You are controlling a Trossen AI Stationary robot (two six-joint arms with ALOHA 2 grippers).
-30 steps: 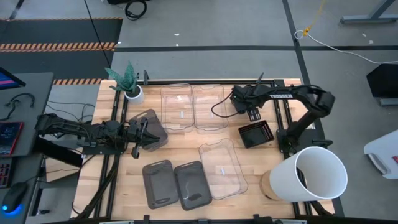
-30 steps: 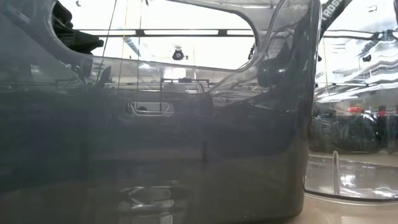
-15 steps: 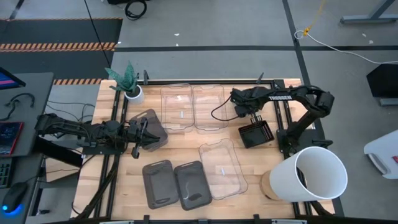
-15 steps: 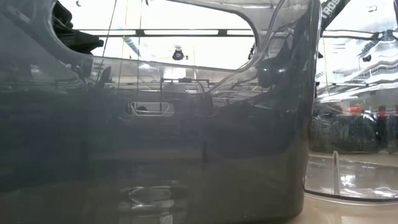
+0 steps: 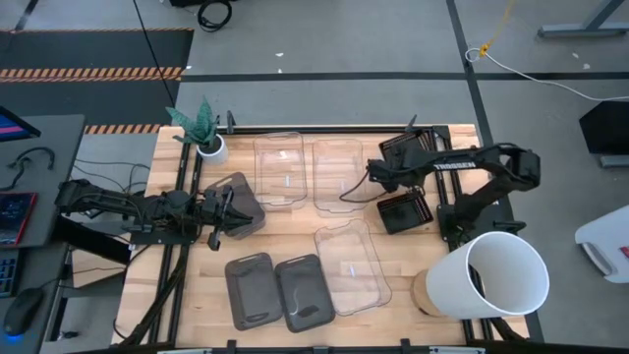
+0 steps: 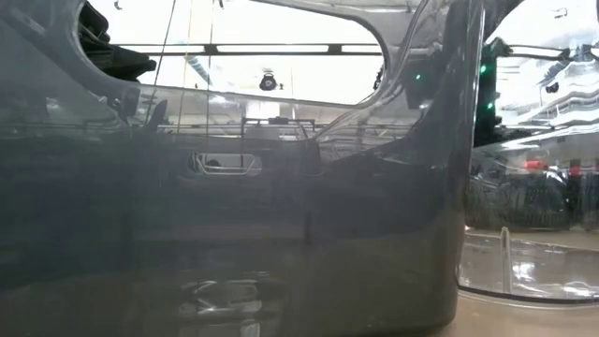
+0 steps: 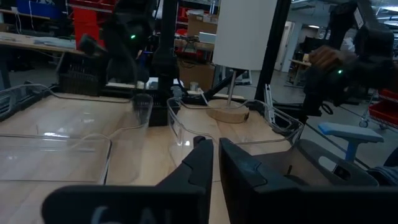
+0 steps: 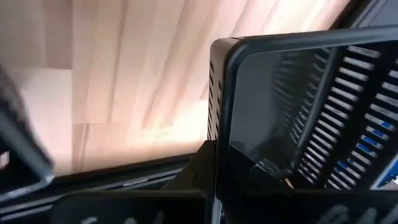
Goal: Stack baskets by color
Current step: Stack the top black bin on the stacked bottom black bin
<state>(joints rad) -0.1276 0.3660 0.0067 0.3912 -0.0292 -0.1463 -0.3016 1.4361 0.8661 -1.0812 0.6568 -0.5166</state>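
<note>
The right end effector (image 5: 408, 157) pinches a black slatted basket (image 5: 405, 149) by its rim, lifted near the worktop's far right corner, likely to stack it on the second black slatted basket (image 5: 405, 211) just nearer. The left end effector (image 5: 228, 213), pressed nearly together, hovers empty above a dark grey basket (image 5: 239, 202) near the left edge.

High view: the whole wooden table (image 5: 295, 246) is seen from straight above.
Low view: set at table height; the frame is nearly filled by a dark grey basket (image 6: 234, 206) pressed close to the lens.
Left wrist view: aimed level across the table over clear baskets (image 7: 236, 124).
Right wrist view: held very close to a black slatted basket (image 8: 298, 112).
Shared: the clear baskets are seen in the high and left wrist views.
</note>
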